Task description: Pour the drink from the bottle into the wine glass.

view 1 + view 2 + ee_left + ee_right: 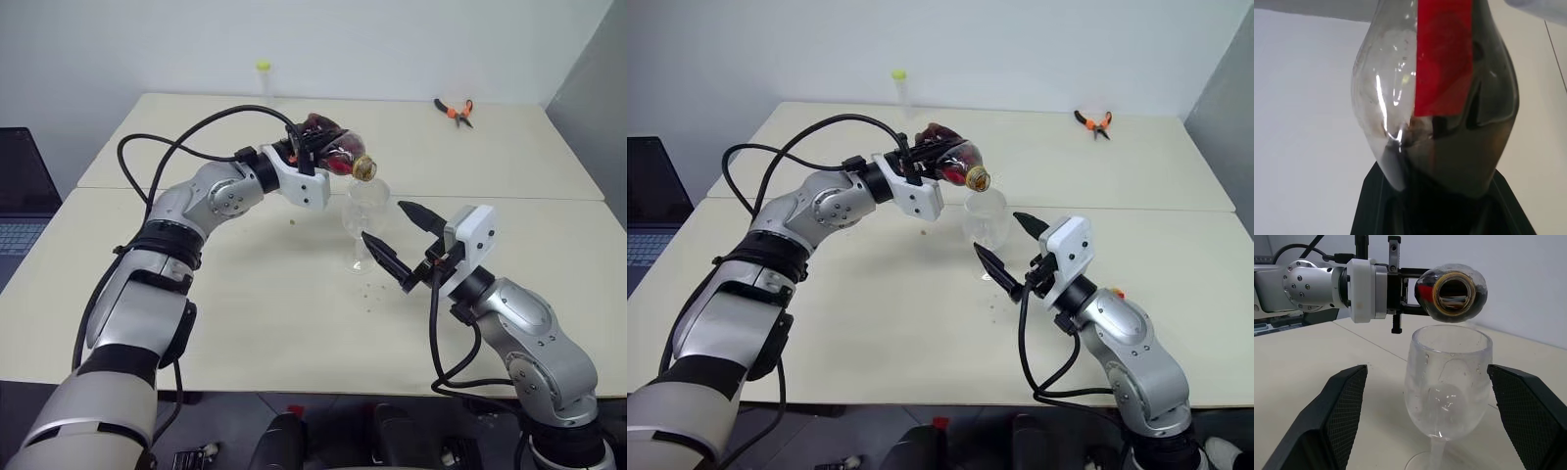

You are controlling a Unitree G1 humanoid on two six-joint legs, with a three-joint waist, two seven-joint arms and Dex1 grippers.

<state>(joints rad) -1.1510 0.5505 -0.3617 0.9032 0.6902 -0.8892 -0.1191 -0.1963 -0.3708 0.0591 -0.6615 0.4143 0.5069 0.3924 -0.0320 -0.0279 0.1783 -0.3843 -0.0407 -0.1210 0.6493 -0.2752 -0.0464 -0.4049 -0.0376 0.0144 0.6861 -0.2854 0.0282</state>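
Tipping toward level, the bottle (336, 149) sits clamped in your left gripper (315, 147), jaws closed tight on its body, the open mouth hanging just above the rim of the wine glass (364, 217). From the right wrist you look straight into that uncapped neck. The drink (1469, 127) — dark, nearly black — pools along one side of the bottle beside the red label.

Your right gripper (403, 238) has its jaws spread wide, one finger either side of the glass and touching neither. The glass stands upright on its foot between them; its bowl looks empty, though a few droplets cling to the wall.

The tabletop (245, 313) is pale cream, two slabs meeting at a seam, set against a plain white wall. Orange-handled pliers (455, 111) lie near the far edge, a slim tube (264, 83) with a yellow-green cap stands at the back — and a laptop (20, 206) is cut off at the left. Small specks dot the surface near the glass; you can't tell what they are.
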